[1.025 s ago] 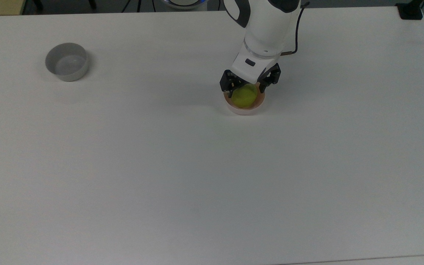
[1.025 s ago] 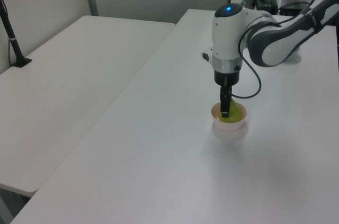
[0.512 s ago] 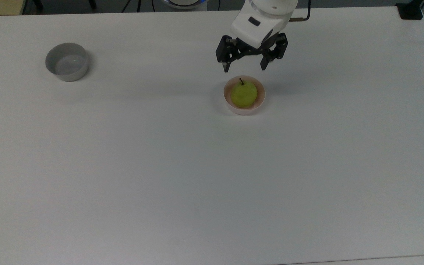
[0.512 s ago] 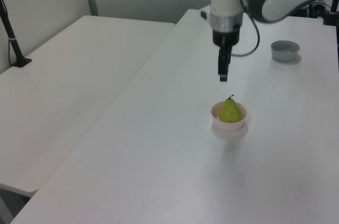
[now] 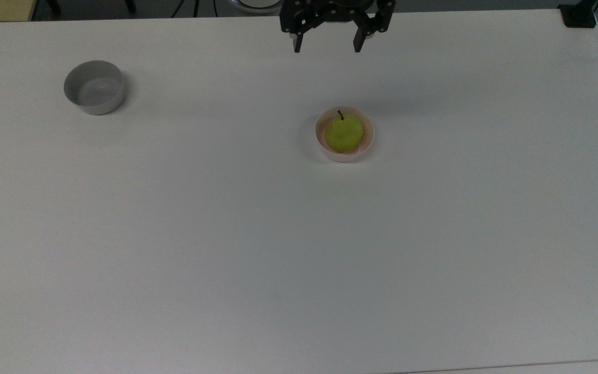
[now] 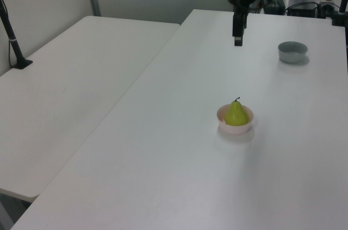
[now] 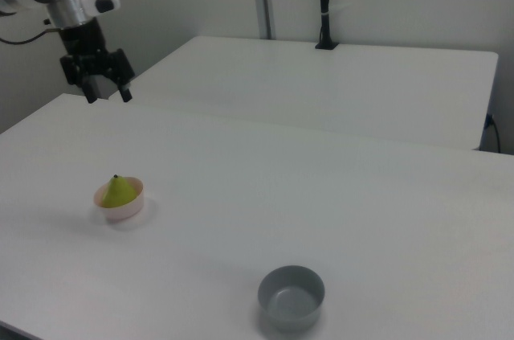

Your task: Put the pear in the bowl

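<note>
The yellow-green pear (image 5: 344, 133) (image 6: 236, 115) (image 7: 118, 190) stands upright, stem up, inside the pale pink bowl (image 5: 322, 146) (image 6: 224, 125) (image 7: 131, 207) on the white table. My gripper (image 5: 327, 48) (image 6: 238, 41) (image 7: 108, 96) hangs high above the table, open and empty, well clear of the bowl. In the top view it sits at the upper edge, beyond the bowl. In the right view it is up and to the left of the bowl.
A grey bowl (image 5: 94, 87) (image 6: 292, 51) (image 7: 291, 297) stands empty far off at the top view's left. A second white table (image 6: 70, 88) (image 7: 337, 83) adjoins this one. A black post (image 7: 324, 2) rises at that table's far edge.
My gripper rose up and away toward the top view's upper edge. The pear stays in the bowl.
</note>
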Controlling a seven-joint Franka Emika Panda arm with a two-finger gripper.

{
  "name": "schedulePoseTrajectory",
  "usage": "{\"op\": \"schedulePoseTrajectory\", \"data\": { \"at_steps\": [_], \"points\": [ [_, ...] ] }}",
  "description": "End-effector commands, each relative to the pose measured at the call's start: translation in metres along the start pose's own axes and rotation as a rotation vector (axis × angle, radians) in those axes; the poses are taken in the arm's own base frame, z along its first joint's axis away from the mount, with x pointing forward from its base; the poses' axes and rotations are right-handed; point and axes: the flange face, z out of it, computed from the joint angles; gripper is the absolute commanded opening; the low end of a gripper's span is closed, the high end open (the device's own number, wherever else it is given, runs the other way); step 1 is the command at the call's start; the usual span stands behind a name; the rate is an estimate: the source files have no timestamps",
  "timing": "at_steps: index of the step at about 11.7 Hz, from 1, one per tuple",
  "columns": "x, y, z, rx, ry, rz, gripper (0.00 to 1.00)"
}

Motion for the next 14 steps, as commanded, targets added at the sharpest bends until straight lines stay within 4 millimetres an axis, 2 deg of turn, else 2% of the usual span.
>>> {"op": "schedulePoseTrajectory", "data": {
  "at_steps": [1,2,4,7,9,14],
  "points": [
    [-0.007,0.085,-0.002,0.063,-0.021,0.010,1.00],
    [-0.010,0.117,-0.002,0.078,-0.018,0.031,1.00],
    [-0.019,0.158,-0.006,0.099,-0.005,0.086,1.00],
    [-0.023,0.170,-0.007,0.097,-0.009,0.124,1.00],
    [-0.027,0.174,-0.013,0.096,0.000,0.139,1.00],
    [-0.027,0.174,-0.013,0.095,0.001,0.136,1.00]
  ]
}}
